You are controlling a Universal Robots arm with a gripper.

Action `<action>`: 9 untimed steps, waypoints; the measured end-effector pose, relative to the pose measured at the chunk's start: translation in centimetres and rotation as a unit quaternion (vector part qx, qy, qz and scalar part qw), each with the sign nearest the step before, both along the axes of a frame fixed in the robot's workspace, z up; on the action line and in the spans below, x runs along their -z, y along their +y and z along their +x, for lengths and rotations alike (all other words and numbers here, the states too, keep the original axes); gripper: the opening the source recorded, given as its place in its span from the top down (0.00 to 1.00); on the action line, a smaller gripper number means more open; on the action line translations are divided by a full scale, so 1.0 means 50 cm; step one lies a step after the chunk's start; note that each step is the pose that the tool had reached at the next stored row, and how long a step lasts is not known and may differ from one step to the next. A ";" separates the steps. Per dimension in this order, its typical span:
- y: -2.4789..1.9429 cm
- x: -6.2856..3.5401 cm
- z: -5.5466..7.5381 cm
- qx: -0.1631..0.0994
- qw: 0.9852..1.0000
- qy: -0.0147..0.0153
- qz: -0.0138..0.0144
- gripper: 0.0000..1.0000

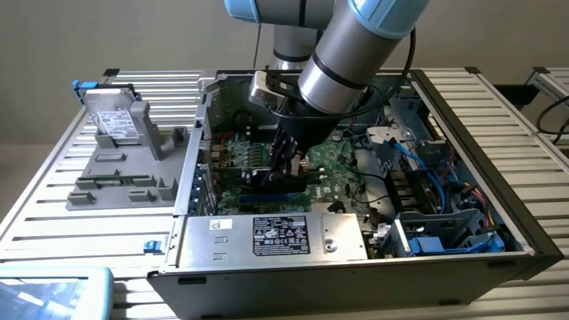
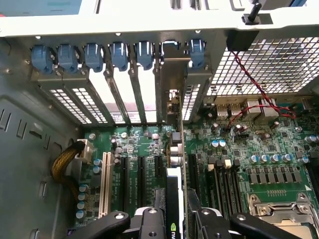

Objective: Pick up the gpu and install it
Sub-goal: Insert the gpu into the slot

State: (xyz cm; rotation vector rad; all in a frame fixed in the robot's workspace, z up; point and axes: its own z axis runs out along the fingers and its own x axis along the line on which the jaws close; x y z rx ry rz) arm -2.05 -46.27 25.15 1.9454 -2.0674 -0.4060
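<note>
My tool (image 2: 175,215) is closed partway on the gpu (image 2: 175,184), with one finger on each flat face. The card therefore stands on its thin edge directly under the tool, inside the open computer case (image 1: 356,290) that lies on the slatted metal counter (image 1: 53,207). The long axis of the card runs from my fingers toward the rear wall of the case. Its silver metal bracket (image 2: 172,84) stands in one of the openings there, beside the row of blue plastic latches (image 2: 119,52). The lower edge is over the green motherboard (image 2: 239,149), parallel to the long black slots (image 2: 141,179). Whether it is seated in a slot I cannot tell. The card looks thin, stiff and dark.
</note>
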 end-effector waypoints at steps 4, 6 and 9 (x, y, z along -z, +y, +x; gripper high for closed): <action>-0.0002 0.003 -0.001 0.000 1.000 -0.001 0.000 0.72; -0.0001 0.004 -0.002 0.000 1.000 -0.001 0.000 0.72; -0.0001 0.006 -0.002 0.000 1.000 -0.001 0.000 0.72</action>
